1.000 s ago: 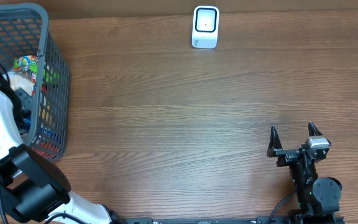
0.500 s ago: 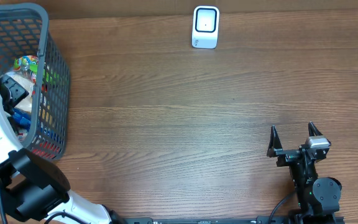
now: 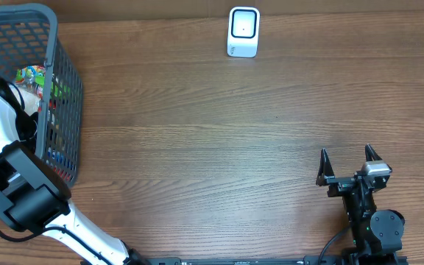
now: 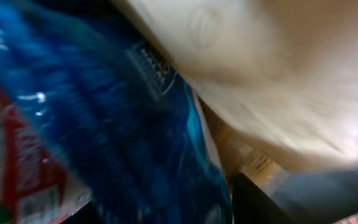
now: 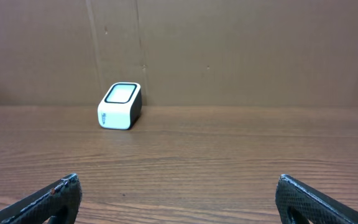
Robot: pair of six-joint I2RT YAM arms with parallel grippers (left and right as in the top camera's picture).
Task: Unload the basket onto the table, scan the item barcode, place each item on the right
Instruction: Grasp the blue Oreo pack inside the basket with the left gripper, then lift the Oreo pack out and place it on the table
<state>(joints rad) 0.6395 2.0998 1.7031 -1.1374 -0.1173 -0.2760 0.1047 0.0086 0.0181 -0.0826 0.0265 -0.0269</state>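
Blue packet (image 4: pixel 104 124) in the basket (image 3: pixel 65 81) at the left edge of the desk (image 3: pixel 197 147) needs a centred grip; the left pincer is partly open, and the right pincer (image 3: pixel 348 163) is wide.

The brown wooden table (image 3: pixel 219 132) is matt, with fine grain lines. The dark grey mesh basket (image 3: pixel 66 81) looks like plastic. The small white box-shaped scanner (image 3: pixel 243 33) is smooth, glossy plastic. A blue crinkled packet (image 4: pixel 104 124) shines like film. The right arm's black fingers (image 5: pixel 55 198) have a woven, matt texture.
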